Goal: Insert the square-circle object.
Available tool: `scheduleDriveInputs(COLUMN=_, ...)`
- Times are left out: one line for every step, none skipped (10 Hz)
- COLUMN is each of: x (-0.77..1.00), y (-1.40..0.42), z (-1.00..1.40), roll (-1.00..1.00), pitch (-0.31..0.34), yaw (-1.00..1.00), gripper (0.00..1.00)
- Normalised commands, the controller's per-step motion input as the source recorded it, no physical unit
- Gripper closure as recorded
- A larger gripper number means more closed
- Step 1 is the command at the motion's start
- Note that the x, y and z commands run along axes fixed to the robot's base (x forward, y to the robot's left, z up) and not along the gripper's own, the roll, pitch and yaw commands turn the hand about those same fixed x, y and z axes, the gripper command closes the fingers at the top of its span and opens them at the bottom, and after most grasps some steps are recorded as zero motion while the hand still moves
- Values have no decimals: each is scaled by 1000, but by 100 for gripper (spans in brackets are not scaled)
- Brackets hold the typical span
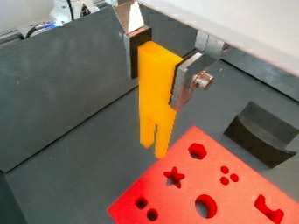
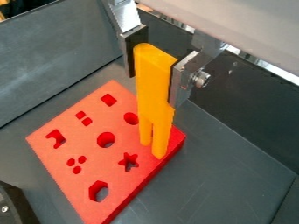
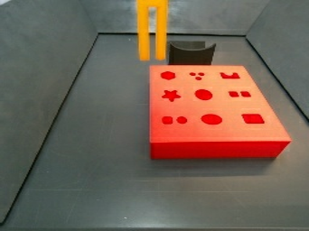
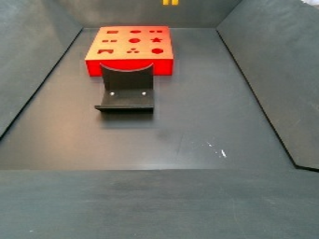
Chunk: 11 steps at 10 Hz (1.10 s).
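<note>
My gripper (image 1: 162,70) is shut on the square-circle object (image 1: 155,96), a tall orange-yellow bar, gripped near its upper end between both fingers. It hangs upright with its two thin prongs pointing down, clear of everything. Both wrist views show this; in the other the gripper (image 2: 158,68) holds the bar (image 2: 152,101) in front of the red block (image 2: 105,144). The red block with shaped holes (image 3: 215,108) lies flat on the floor. In a side view the bar (image 3: 150,32) hangs high beyond the block's far left corner. Only the bar's tip (image 4: 170,3) shows in the other; the gripper is out of both side views.
A dark grey curved piece (image 3: 190,52) stands on the floor right behind the red block, also in view from the far side (image 4: 126,91) and in a wrist view (image 1: 263,131). Dark sloping walls (image 3: 49,99) enclose the floor on all sides.
</note>
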Motion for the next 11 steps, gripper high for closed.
scheduleDriveInputs(x=363, y=-160, z=0, roll=29, pitch=31, yaw=-100, gripper=100)
scheduleDriveInputs(x=589, y=-331, z=-86, roll=19, pitch=0, yaw=-163, gripper=100)
scheduleDriveInputs(x=734, y=-377, z=-274, roll=0, pitch=-67, yaw=-211, gripper=100)
scheduleDriveInputs(x=780, y=-331, z=-326, roll=-21, pitch=-81, yaw=-231, gripper=100)
scheduleDriveInputs(x=869, y=-169, z=-411, roll=-49, pitch=-97, yaw=-200, gripper=100)
scheduleDriveInputs(x=806, y=-89, z=-449, roll=-49, pitch=-119, yaw=-140, gripper=100)
scheduleDriveInputs(x=700, y=-89, z=-406, roll=-10, pitch=-96, yaw=-6, gripper=100)
scheduleDriveInputs(x=466, y=-203, z=-203, roll=44, pitch=0, yaw=166, gripper=100)
scheduleDriveInputs(x=471, y=-254, z=-211, roll=91, pitch=57, yaw=289, gripper=100)
scheduleDriveInputs(x=440, y=-200, z=-223, roll=126, pitch=100, yaw=300, gripper=100)
scheduleDriveInputs(x=440, y=-171, z=-109, roll=194, pitch=126, yaw=280, gripper=100)
